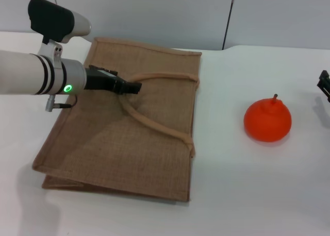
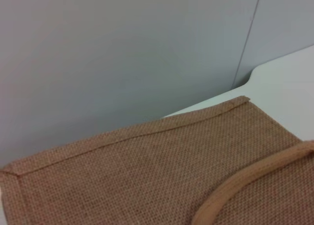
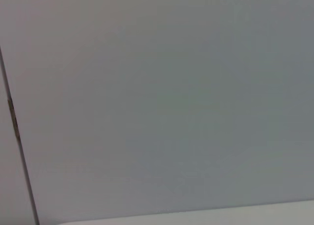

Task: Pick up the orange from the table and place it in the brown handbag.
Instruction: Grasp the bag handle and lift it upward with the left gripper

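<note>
At nine o'clock on the counter (image 1: 232, 205) you have the left claw (image 1: 135, 87) low over the brown handbag (image 1: 103, 143), its tip at the upper handle loop (image 1: 160, 77). It is at that strap, but you cannot tell for certain whether it grips. The handbag lies flat with its mouth toward three o'clock, so you seem to be in the bag-opening step: lift the handle to raise the top panel and make a gap. Further toward three o'clock the orange (image 1: 267, 120) sits untouched on the counter, well apart from the bag. At the far three o'clock edge only a sliver of the right claw (image 1: 324, 84) shows; you cannot tell its state. It must next reach the orange.
</note>
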